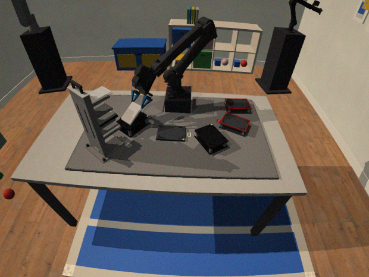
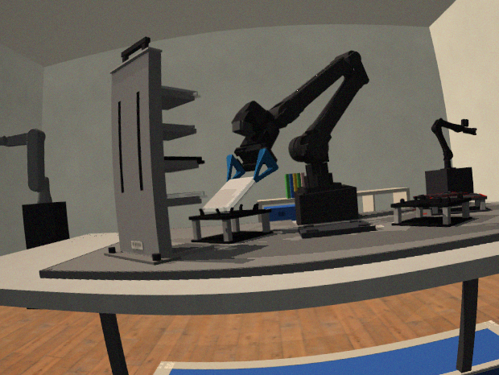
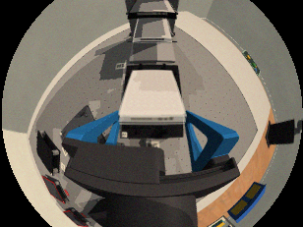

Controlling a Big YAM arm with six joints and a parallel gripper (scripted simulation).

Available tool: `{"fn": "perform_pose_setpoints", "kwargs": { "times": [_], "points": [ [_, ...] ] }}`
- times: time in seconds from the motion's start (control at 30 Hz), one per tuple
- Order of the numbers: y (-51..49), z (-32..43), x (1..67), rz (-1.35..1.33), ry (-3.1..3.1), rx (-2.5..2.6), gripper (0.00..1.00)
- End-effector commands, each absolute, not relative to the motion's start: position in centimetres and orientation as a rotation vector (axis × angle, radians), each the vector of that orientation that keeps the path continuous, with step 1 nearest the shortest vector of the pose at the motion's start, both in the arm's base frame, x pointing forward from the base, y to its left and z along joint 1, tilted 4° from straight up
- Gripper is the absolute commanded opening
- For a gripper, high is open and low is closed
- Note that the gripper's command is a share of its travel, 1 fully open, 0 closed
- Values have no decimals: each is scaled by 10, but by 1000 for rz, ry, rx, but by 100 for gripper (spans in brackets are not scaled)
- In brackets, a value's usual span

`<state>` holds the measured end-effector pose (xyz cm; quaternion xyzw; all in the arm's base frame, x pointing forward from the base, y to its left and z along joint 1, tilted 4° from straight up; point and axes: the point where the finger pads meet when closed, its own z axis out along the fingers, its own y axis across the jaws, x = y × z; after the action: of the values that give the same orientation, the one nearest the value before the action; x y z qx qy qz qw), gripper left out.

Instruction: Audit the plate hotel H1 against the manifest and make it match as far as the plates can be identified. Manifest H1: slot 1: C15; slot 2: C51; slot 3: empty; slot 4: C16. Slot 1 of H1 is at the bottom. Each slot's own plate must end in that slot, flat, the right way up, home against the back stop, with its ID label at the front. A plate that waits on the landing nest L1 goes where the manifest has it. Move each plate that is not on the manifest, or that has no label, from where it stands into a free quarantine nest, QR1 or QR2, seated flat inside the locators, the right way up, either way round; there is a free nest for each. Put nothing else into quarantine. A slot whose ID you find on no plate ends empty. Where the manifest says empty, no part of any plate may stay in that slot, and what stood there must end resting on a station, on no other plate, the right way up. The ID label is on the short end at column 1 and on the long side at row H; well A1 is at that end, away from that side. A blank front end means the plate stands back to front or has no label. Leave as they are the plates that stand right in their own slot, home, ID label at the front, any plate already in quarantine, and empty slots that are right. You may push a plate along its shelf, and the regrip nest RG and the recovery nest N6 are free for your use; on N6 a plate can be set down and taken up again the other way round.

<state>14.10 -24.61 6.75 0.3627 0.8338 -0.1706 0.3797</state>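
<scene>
My gripper (image 1: pixel 138 99) is shut on the upper end of a white plate (image 1: pixel 131 114), one blue finger on each long side. The plate is tilted. Its low end rests on a black raised nest (image 1: pixel 133 124) in front of the plate hotel (image 1: pixel 90 119), and its high end is in the air. From the side the gripper (image 2: pixel 252 169) and the sloping plate (image 2: pixel 228 195) stand over the nest (image 2: pixel 230 217). In the wrist view the plate (image 3: pixel 151 100) runs away from the fingers towards the hotel. A pale strip on its near end cannot be read. A pale plate (image 1: pixel 100 93) lies on the hotel's top shelf.
A flat dark nest (image 1: pixel 171 132) and a black raised nest (image 1: pixel 210 137) stand mid-table. Two red-rimmed nests (image 1: pixel 234 121) (image 1: pixel 237 104) stand at the right. The arm's base (image 1: pixel 178 99) is behind the centre. The hotel's shelves (image 2: pixel 179 161) face the held plate.
</scene>
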Motion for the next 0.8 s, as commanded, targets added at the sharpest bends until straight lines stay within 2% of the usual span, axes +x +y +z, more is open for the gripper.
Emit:
{"fn": "perform_pose_setpoints", "kwargs": {
  "times": [0.0,0.2,0.5,0.53,0.77],
  "points": [
    [-268,100,152,-485,2074,885,86],
    [-252,71,146,-448,2109,913,86],
    [-252,67,146,-447,2109,912,86],
    [-266,87,152,-478,2080,891,86],
    [-252,63,147,-447,2109,912,86]
  ]
}}
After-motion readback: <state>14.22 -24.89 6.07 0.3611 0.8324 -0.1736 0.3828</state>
